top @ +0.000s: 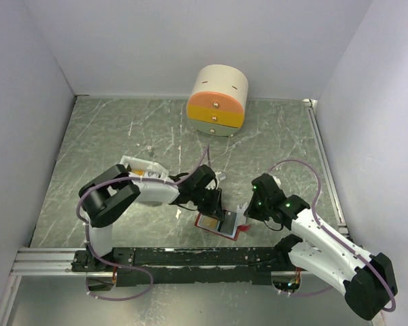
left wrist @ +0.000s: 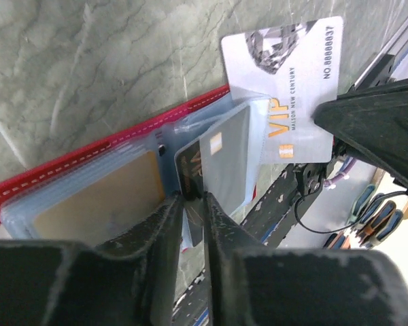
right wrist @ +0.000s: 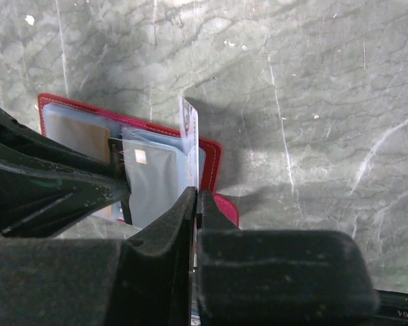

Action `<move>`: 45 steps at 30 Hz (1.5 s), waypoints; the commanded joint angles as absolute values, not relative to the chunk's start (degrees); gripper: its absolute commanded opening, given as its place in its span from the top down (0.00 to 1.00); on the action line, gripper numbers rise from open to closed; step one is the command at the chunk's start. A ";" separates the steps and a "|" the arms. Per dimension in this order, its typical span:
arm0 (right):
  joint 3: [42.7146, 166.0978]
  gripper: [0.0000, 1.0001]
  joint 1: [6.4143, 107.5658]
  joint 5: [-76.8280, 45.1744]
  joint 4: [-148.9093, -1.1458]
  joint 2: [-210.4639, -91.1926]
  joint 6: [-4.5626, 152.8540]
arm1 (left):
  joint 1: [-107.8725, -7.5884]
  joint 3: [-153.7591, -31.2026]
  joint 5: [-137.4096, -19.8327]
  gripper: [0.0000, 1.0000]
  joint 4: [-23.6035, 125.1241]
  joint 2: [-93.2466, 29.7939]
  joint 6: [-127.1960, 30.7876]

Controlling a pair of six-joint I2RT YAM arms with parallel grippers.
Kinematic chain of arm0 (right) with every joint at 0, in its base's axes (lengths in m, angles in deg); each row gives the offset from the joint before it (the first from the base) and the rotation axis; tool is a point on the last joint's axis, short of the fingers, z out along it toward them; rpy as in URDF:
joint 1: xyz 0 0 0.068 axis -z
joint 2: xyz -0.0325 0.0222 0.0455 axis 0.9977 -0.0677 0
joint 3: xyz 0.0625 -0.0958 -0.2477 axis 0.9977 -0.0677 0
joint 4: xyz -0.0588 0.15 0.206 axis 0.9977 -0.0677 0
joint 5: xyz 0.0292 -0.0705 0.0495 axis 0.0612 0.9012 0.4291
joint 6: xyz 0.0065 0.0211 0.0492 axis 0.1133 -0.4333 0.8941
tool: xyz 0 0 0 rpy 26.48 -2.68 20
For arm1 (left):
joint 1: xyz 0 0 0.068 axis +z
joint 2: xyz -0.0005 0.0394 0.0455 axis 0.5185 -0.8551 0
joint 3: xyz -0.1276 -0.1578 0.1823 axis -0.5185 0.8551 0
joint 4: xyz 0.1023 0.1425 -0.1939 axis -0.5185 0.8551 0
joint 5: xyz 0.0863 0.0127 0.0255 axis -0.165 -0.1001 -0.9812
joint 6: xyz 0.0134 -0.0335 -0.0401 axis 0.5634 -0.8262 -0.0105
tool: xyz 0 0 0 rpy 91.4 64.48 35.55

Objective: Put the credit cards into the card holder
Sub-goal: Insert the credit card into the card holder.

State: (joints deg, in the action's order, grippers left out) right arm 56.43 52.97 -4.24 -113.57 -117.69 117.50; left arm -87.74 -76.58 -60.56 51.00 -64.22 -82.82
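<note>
The red card holder point(top: 212, 222) lies open on the table between the arms, its pale-blue sleeves fanned up. In the left wrist view its red edge point(left wrist: 122, 139) frames a sleeve that holds a gold card point(left wrist: 95, 197). My left gripper point(left wrist: 192, 198) is slightly open around a dark card point(left wrist: 189, 166), whose far end sits in among the sleeves. My right gripper point(right wrist: 195, 193) is shut on a silver VIP card point(left wrist: 285, 75), which stands on edge point(right wrist: 189, 132) over the holder's right side point(right wrist: 212, 163). In the top view the left gripper point(top: 211, 202) is over the holder and the right gripper point(top: 248, 208) is just off its right side.
A white tray point(top: 146, 170) lies by the left arm's forearm. A round cream-and-orange drawer box point(top: 217, 100) stands at the back. A black rail point(top: 204, 257) runs along the near edge. White walls enclose the marbled table point(top: 122, 136).
</note>
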 commanded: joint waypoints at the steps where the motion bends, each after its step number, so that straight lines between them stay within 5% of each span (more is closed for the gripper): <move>1: 58.92 1.00 53.16 -1.99 -116.01 -117.50 117.41 | -88.62 -75.46 -67.69 0.66 50.60 -60.22 -84.84; 6: 61.78 1.00 53.16 -0.41 -119.15 -116.79 117.43 | -88.99 -75.88 -72.25 0.56 53.21 -57.27 -83.73; 30: 64.17 1.00 53.15 -0.25 -121.45 -112.10 117.38 | -91.68 -77.06 -69.62 0.60 46.42 -61.73 -85.50; 45: 62.31 1.00 53.16 -4.25 -118.29 -110.24 116.98 | -91.24 -79.90 -76.73 0.56 56.84 -58.98 -82.16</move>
State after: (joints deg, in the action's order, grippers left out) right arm 63.05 52.97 -2.25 -120.82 -111.88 117.44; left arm -92.09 -77.33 -72.34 51.37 -61.55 -84.72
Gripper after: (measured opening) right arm 0.006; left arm 0.434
